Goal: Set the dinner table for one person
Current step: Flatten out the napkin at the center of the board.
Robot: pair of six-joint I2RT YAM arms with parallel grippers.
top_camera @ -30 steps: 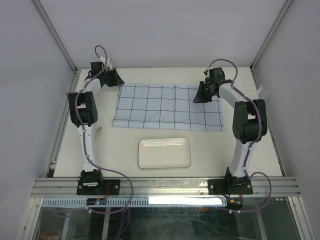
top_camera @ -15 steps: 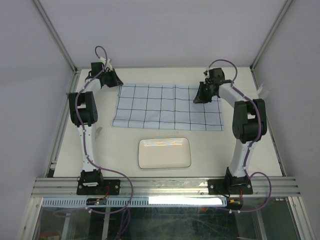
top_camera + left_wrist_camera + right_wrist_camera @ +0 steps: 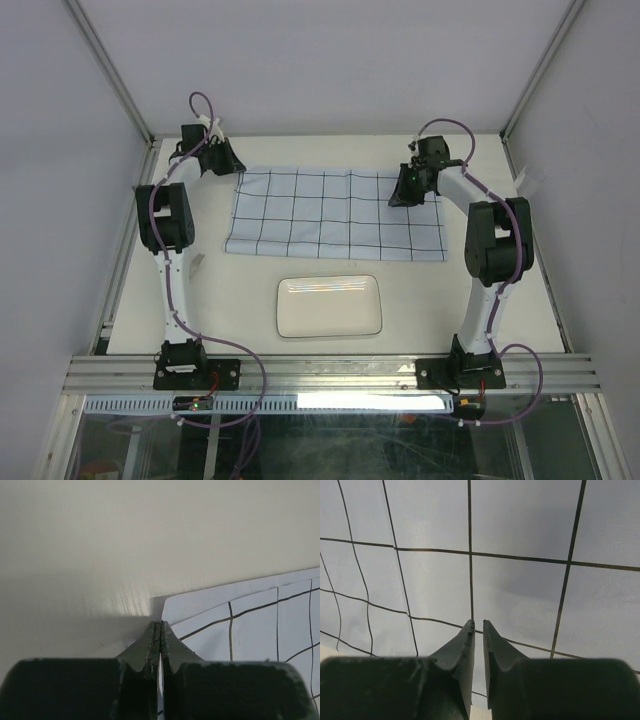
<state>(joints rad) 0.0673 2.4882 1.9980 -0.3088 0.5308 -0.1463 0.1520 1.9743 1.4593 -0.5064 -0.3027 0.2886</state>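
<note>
The pale-blue cloth with dark grid lines point(image 3: 330, 212) lies flat across the far half of the dinner table point(image 3: 420, 290). My left gripper point(image 3: 237, 166) is at the cloth's far left corner. In the left wrist view it point(image 3: 161, 626) is shut, with a thin sliver of the cloth point(image 3: 250, 630) pinched between the jaws, over bare tabletop point(image 3: 125, 540). My right gripper point(image 3: 398, 197) hovers low over the cloth's far right part. In the right wrist view its jaws point(image 3: 478, 625) stand a narrow gap apart above the flat cloth point(image 3: 520, 580), holding nothing.
A white rectangular plate point(image 3: 329, 306) lies on the table in front of the cloth, near the middle. Aluminium rails point(image 3: 330, 372) run along the near edge. Grey walls close in the left, far and right sides.
My right gripper has shifted slightly towards the far right over the cloth. The left arm, the cloth and the plate have not visibly moved.
</note>
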